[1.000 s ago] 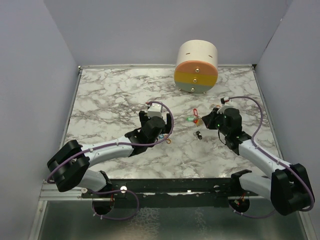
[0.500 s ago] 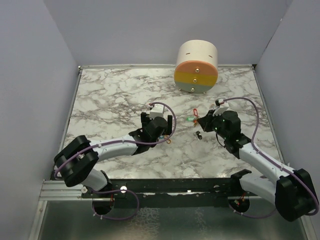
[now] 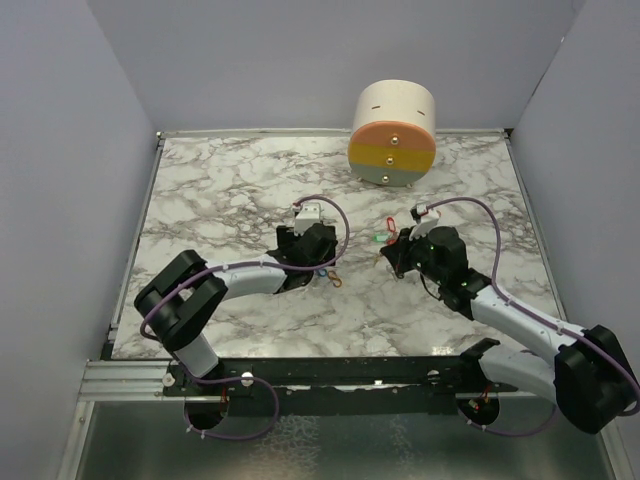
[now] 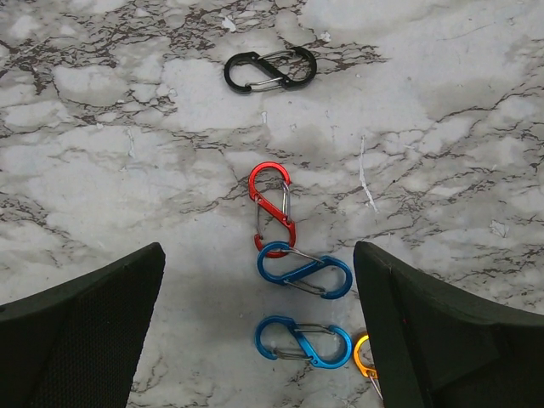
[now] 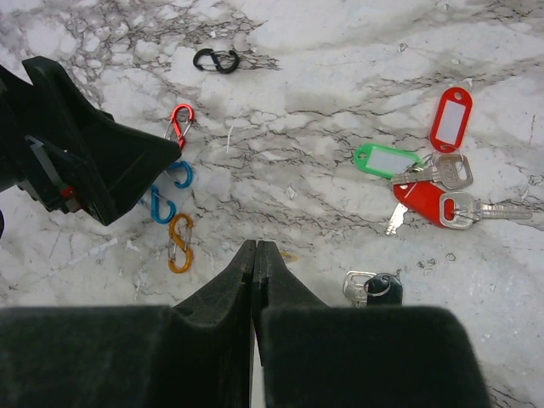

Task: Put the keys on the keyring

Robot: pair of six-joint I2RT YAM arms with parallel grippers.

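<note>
Right claw (image 5: 255, 248) is pressed together over the marble counter (image 5: 340, 51). Red- and green-tagged keys (image 5: 442, 183) lie bunched on the counter just past it, toward the drawer unit, with a black-headed key (image 5: 378, 287) just beside its tip. Left claw (image 4: 257, 255) is spread wide above the S-shaped clips (image 4: 302, 276).

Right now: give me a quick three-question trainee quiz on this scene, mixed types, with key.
1. True or false: the right gripper is shut.
2. Which lies closest to the green plastic key tag? A. red-headed silver metal key B. black S-shaped clip C. orange S-shaped clip
3. How many blue metal S-shaped clips lie on the marble table?
Key: 1 true; 2 A; 3 two.
</note>
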